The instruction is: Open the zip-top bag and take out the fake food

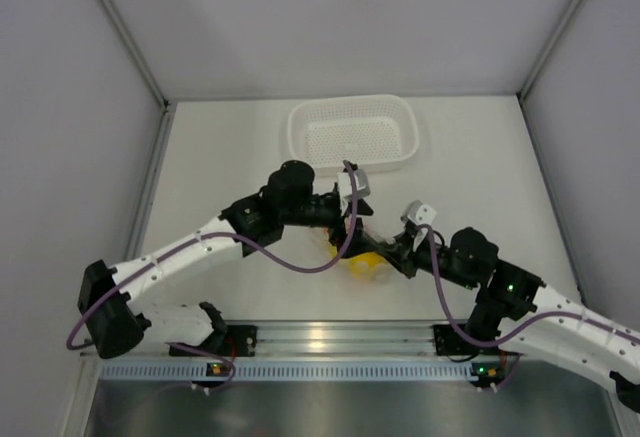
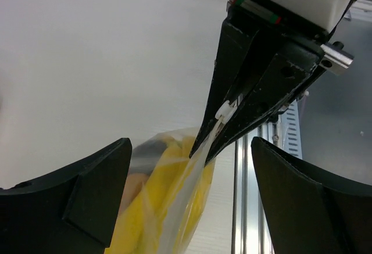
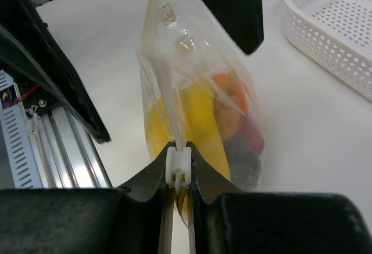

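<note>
Pinched shut on the white zipper slider [image 3: 177, 165] are the jaws of the right gripper [image 3: 177, 175], so that the slider is clamped squarely between the two black fingertips. By contrast, the jaws of the left gripper [image 2: 189, 149] are spread wide; one finger is seen on each side of the zip-top bag [image 3: 192, 85], and no contact with the plastic is visible.

The bag is held up by its slider between the two grippers, close in front of the arm bases and well apart from the white basket [image 3: 331, 30] at the far side of the table [image 3: 99, 27]. The fake food [image 3: 200, 120] is all seen inside the bag: a yellow banana, with orange, red and dark purple pieces packed beside it. Whether the seal is parted at all beyond the slider cannot be told from these views.

The opening step is judged to be in hand, and nothing has been taken out yet. For the next move, the bag probably needs to be anchored: the left fingers would be closed on the plastic near the top edge, so that the slider can be drawn along the track without the whole bag being dragged with it. Only then can the pieces be reached.
</note>
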Controlling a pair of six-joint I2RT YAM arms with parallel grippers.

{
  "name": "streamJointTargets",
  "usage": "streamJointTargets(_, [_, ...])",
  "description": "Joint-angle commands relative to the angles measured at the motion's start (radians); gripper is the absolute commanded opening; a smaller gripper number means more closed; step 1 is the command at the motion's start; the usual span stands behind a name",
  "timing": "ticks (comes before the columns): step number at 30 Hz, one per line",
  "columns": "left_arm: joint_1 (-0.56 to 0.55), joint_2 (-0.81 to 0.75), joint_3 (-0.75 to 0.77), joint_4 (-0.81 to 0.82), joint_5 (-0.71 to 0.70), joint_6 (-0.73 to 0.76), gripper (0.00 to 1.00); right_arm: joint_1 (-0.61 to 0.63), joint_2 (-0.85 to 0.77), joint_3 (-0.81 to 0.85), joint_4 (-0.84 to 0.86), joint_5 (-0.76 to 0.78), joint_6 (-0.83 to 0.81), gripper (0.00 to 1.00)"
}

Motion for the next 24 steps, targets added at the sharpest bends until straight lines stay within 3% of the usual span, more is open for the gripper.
streamJointTargets(1, [0.001,0.054,0.043,-0.030,0.097,0.051,0.88,0.017,-0.022,0.065,0.031,-0.005,-0.020,0.00])
streamJointTargets(3, [0.001,0.063,0.040,-0.032,0.137,0.057,0.87,0.015,-0.025,0.068,0.029,-0.001,-0.020,0.00])
streamJointTargets(6, [-0.001,0.065,0.042,-0.032,0.165,0.065,0.70,0.015,-0.022,0.066,0.031,0.002,-0.017,0.00])
streamJointTargets(9, [-0.001,0.066,0.045,-0.032,0.122,0.060,0.33,0.015,-0.024,0.062,0.042,-0.018,-0.014,0.00])
streamJointTargets(14, [-0.001,0.063,0.051,-0.030,0.102,0.052,0.00,0.015,-0.044,0.030,0.065,-0.042,-0.019,0.00])
streamJointTargets(17, [-0.001,0.071,0.060,-0.032,0.110,0.040,0.00,0.015,-0.070,-0.002,0.106,-0.079,-0.017,0.04])
streamJointTargets(21, [-0.001,0.071,0.072,-0.032,0.108,0.025,0.00,0.015,-0.120,-0.036,0.140,-0.081,-0.005,0.40])
streamJointTargets(24, [-0.001,0.051,0.083,-0.030,0.108,0.017,0.00,0.015,-0.171,-0.059,0.141,-0.074,0.004,0.43])
